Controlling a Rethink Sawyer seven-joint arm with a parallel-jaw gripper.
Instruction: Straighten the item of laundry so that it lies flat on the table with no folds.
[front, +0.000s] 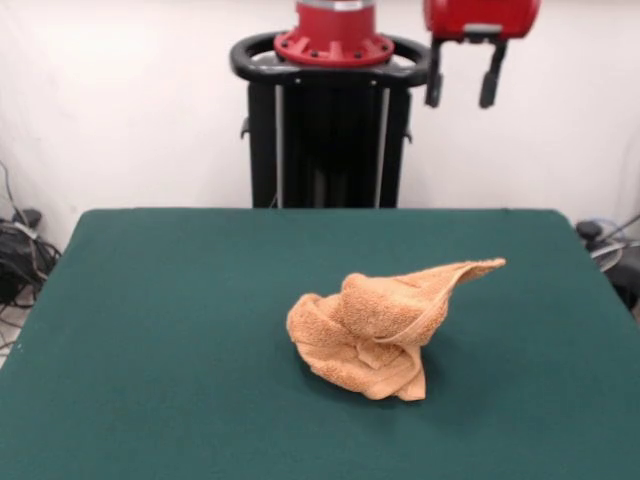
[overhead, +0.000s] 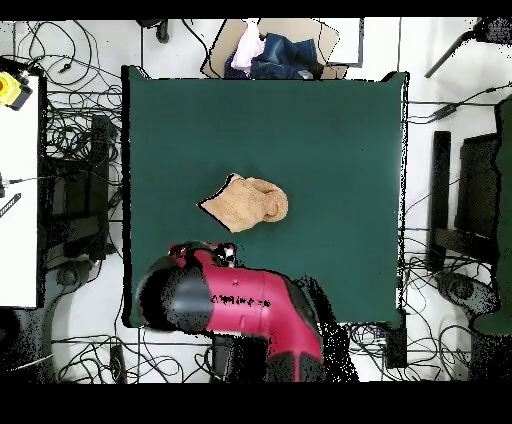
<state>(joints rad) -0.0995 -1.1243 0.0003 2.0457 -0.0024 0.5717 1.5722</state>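
Observation:
The light orange-tan terry towel (front: 375, 325) lies crumpled in a heap near the middle of the dark green table (front: 150, 330), with one corner sticking up to the right. In the overhead view the towel (overhead: 248, 203) is a bunched lump with a point toward the left. My gripper (front: 463, 75) hangs high above the table's far half, well clear of the towel, its two black fingers apart and empty. In the overhead view the red arm (overhead: 235, 300) covers the gripper.
The black pedestal (front: 330, 130) stands behind the far edge. Cables and gear lie on the floor around the table (overhead: 70, 150). A box with clothes (overhead: 270, 50) sits beyond the table's opposite side.

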